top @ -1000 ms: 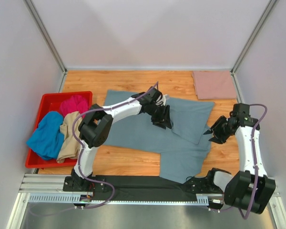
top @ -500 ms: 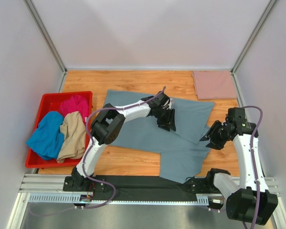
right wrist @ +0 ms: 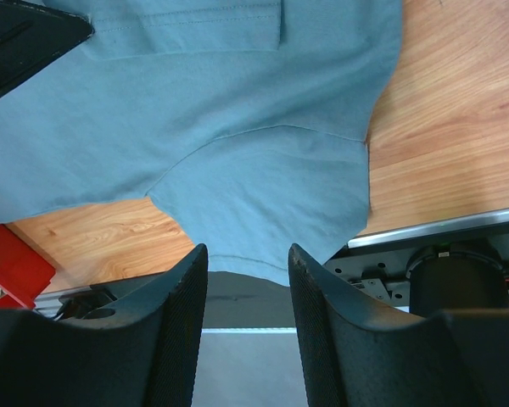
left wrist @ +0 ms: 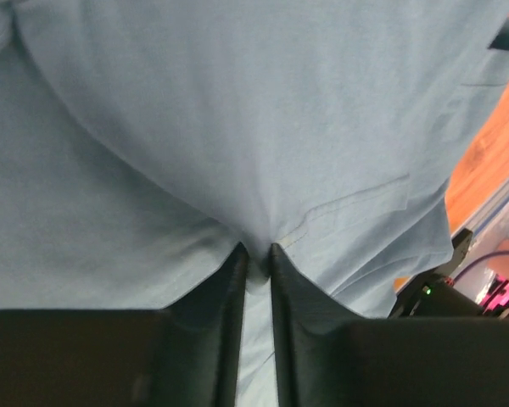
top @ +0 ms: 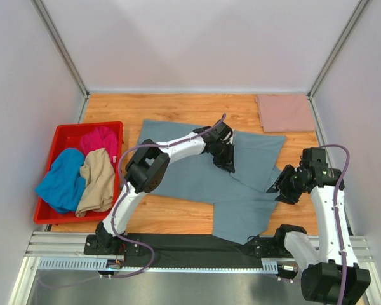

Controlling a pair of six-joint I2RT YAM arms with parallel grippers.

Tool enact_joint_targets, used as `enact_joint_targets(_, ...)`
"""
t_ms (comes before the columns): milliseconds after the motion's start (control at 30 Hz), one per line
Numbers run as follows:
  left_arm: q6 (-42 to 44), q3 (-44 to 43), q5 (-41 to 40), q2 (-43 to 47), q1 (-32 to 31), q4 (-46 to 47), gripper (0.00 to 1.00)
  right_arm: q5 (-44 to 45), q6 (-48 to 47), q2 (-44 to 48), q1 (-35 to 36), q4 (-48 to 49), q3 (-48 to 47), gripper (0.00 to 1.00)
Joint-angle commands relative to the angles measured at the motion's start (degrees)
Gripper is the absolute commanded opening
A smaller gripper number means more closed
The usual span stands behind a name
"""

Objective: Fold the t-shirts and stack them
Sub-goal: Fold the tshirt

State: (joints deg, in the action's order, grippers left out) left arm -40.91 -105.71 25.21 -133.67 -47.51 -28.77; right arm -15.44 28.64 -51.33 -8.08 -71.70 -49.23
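While the bright blue t-shirt (top: 60, 178), the magenta t-shirt (top: 100, 138) and the beige t-shirt (top: 95, 181) wait in the red bin (top: 63, 131) left of the grey-blue t-shirt (top: 184, 178), that big shirt lies spread out on the table (top: 171, 105). It looks like the one being folded.

Near the middle of the grey-blue t-shirt, the left end effector (left wrist: 257, 253) is almost closed. It pinches a small ridge of the cloth between its fingers. To fold well, it should grip tight, lift only a little, and carry the cloth straight across so the edges line up.

At the right edge of the grey-blue t-shirt, the right end effector (right wrist: 246, 254) is partly open and holds nothing. It should probably grab the edge there, so both sides move together and the cloth does not bunch.

Beyond the far right corner of the grey-blue t-shirt, almost touching it, the pink t-shirt (top: 284, 113) lies folded flat. The stack likely grows there. Nothing lies between the two shirts.
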Motion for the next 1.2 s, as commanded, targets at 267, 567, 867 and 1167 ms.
enact_joint_targets(267,2.0,-12.9,-9.6,2.5,-1.7,-20.9,0.26,0.2,-0.3,1.5,0.3,-0.2,0.1,0.45)
enact_joint_targets(567,3.6,-3.4,-11.6,10.3,-1.6,-22.1,0.46,2.0,0.9,0.4,0.3,-0.9,0.4,0.44)
enact_joint_targets(867,9.4,12.1,-4.6,19.9,-0.7,-21.2,0.47,5.9,9.9,-2.2,12.2,-8.1,4.6,0.41)
enact_joint_targets(1167,8.2,24.8,2.6,25.4,-0.4,-11.3,0.48,5.2,28.2,-2.0,31.3,2.4,14.3,0.41)
